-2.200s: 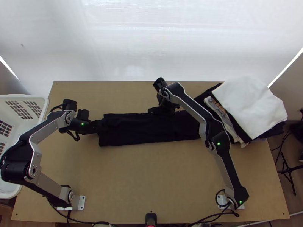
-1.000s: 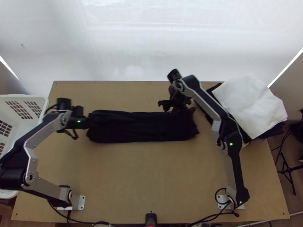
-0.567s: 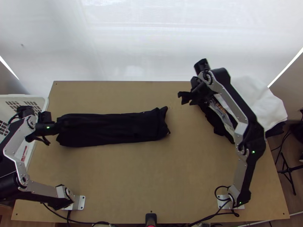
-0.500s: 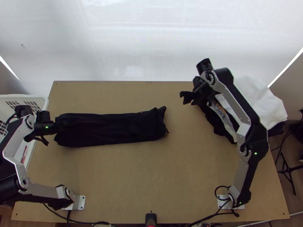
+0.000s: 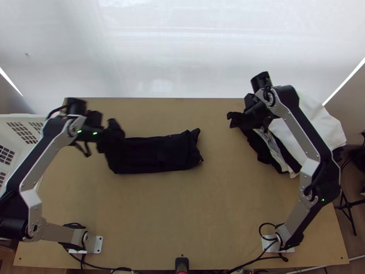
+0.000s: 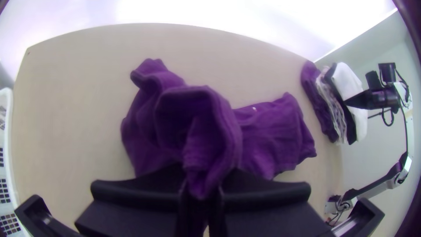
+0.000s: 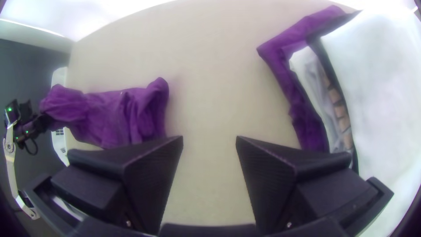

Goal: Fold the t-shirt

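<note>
The left gripper (image 5: 108,136) grasps the t-shirt's end (image 5: 155,156); the right gripper (image 5: 231,119), released, hangs beyond its opposite edge (tabletop (image 5: 221,173) between).

From above, the surface (image 5: 191,214) offers free room across the frame's lower centre. The shirt (image 5: 155,155) blocks centre left, the left arm (image 5: 43,153) far left; the right arm (image 5: 305,130) and pile (image 5: 329,127) obstruct the right.

A white backdrop (image 5: 182,55) — bright — stands beyond the table (image 5: 191,219).
</note>
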